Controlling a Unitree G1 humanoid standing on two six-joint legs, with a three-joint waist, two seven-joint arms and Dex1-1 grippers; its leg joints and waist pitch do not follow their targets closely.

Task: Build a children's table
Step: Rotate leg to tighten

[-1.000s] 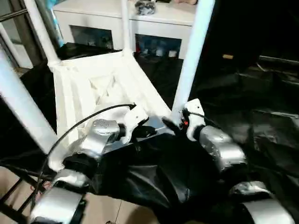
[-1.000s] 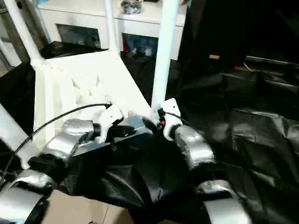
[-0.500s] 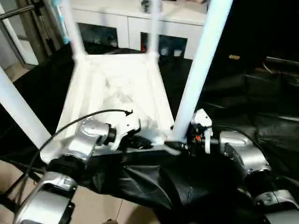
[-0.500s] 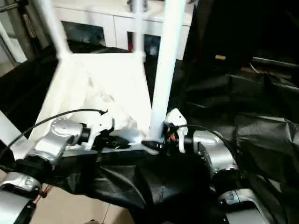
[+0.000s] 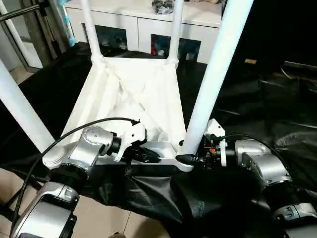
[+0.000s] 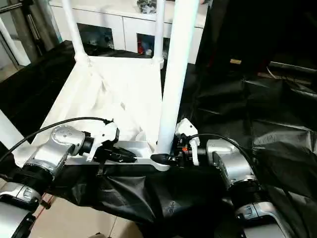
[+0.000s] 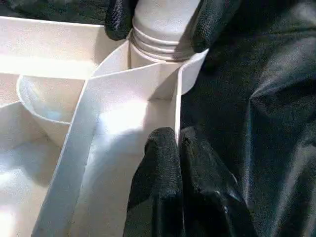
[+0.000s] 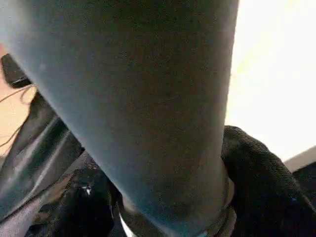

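The white tabletop (image 5: 133,94) lies underside up on black cloth, with four white legs standing up from its corner sockets. The near right leg (image 5: 213,74) rises beside my right gripper (image 5: 190,158), which is shut around the leg's base at the socket. In the right wrist view the leg (image 8: 138,98) looms close, with a black finger (image 8: 256,163) against it. My left gripper (image 5: 146,156) is shut on the tabletop's near rim. The left wrist view shows its fingers (image 7: 163,168) pinching that thin wall (image 7: 176,103), with the leg's threaded end (image 7: 163,24) just beyond.
A white cabinet with glass doors (image 5: 143,20) stands behind the tabletop. Crumpled black cloth (image 5: 257,99) covers the surface to the right and front. A metal stand (image 5: 29,29) is at the far left, and bare floor (image 5: 99,223) shows at the near left.
The whole view has shifted, and the tabletop now sits squarer to me. My right forearm has swung out to the right. Its gripper has settled around the near right leg's base.
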